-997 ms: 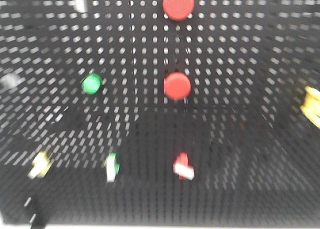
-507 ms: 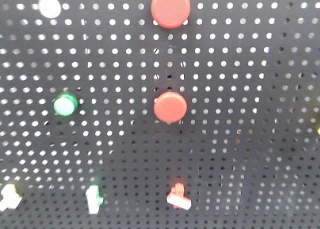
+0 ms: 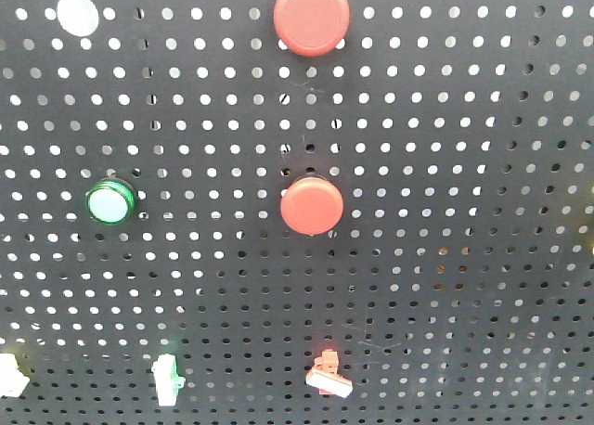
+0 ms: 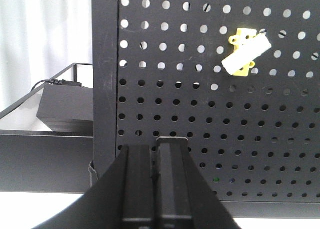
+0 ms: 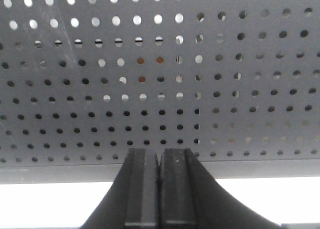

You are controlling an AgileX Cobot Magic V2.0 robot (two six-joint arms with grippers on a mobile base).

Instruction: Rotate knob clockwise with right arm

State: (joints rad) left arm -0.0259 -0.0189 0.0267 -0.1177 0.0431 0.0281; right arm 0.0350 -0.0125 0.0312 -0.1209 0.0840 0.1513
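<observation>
A black perforated panel (image 3: 464,119) fills the front view. Along its bottom edge sit three small rotary knobs: a red one with a white handle (image 3: 329,380), a green one (image 3: 167,380) and a pale yellow one (image 3: 9,374) cut by the left edge. I cannot tell which is the task's knob. Neither gripper shows in the front view. My right gripper (image 5: 160,154) is shut and empty, facing the bare lower part of the panel (image 5: 160,89). My left gripper (image 4: 156,149) is shut and empty, below and left of a yellow knob with a white handle (image 4: 246,52).
Two red round buttons (image 3: 312,15) (image 3: 312,205), a green lit button (image 3: 111,202) and a white button (image 3: 77,13) stand on the panel. In the left wrist view the panel's frame post (image 4: 105,79) stands left, with a black box (image 4: 65,106) on a shelf beyond.
The front view has moved closer to the panel and sharpened. The buttons look larger, and the bottom knobs have slid down toward the frame's lower edge.
</observation>
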